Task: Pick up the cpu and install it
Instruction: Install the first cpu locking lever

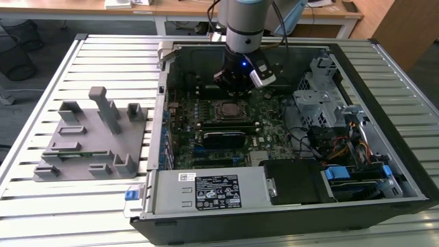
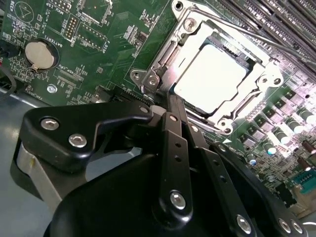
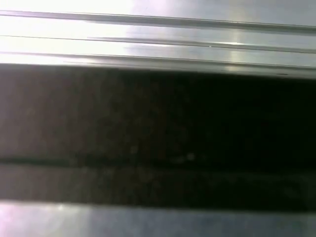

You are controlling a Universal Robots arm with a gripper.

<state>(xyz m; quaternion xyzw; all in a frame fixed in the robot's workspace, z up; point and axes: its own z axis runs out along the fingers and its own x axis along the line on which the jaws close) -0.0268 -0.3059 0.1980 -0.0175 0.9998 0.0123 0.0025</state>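
Gripper hangs inside the open computer case, just above the motherboard beside the socket; it is clenched on nothing. The cpu lies flat in the socket frame, apart from the gripper. Grey fixture sits on the tabletop.

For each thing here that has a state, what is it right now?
cpu: lying flat in the socket, not held.
socket frame: around the cpu.
tool: beside the socket, empty.
computer case: side open, board exposed.
grey fixture: on the table, outside the case.
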